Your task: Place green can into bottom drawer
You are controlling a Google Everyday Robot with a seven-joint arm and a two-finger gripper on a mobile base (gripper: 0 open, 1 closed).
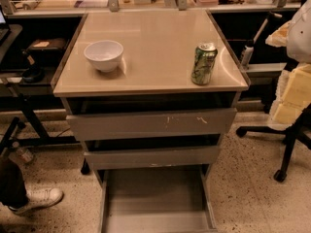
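Camera view: right gripper at the right edge of the frame, open. Can [203, 63] stands upright on the counter [155, 33], near the front right corner, well apart from the bowl [103, 55] on the left. Can is mottled green-white with a silver top; label unreadable. Bowl is white, round and smooth. Counter top is glossy beige and flat, with a thin metal edge. Bottom drawer [155, 193] is pulled out, a grey tray with a plain floor; its front is cut off by the frame edge. Top drawer [150, 124] and middle drawer [153, 157] are grey and scuffed, with dark gaps above them. White shoe [41, 198] at lower left, leg cropped. Chair [286, 144] at right is partly cut off. Floor [243, 188] is speckled.
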